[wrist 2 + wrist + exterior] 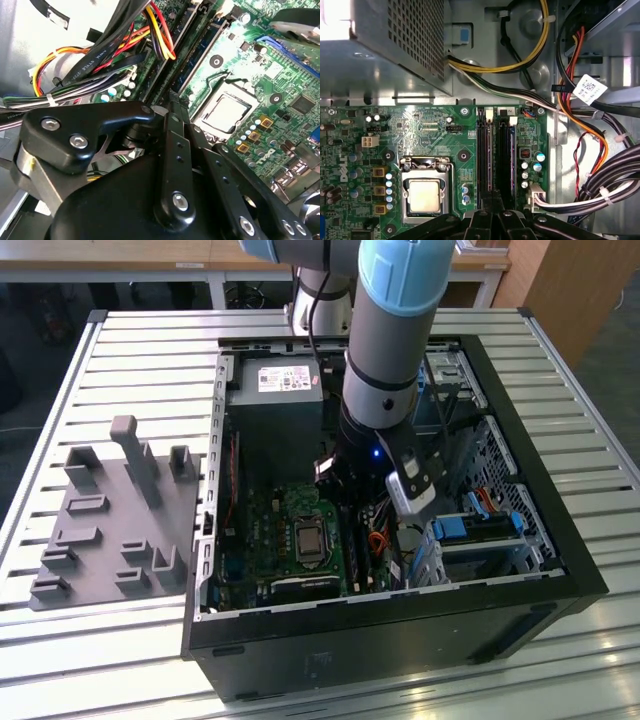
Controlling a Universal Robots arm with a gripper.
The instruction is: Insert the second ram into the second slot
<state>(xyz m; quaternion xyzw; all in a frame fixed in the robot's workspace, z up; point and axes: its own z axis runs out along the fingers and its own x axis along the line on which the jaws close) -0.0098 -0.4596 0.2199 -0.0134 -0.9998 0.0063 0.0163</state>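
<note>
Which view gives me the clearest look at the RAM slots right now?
The first wrist view: the RAM slots run straight and unobstructed beside the CPU socket. The second wrist view shows them slanted, partly behind the gripper. In the exterior view the arm hides most of them.

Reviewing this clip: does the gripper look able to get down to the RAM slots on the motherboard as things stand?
Probably yes. In the first wrist view the gripper sits right over the RAM slots, with nothing lying across them. The cable bundle runs off to one side, beyond the board edge, and the processor socket lies on the other.
</note>
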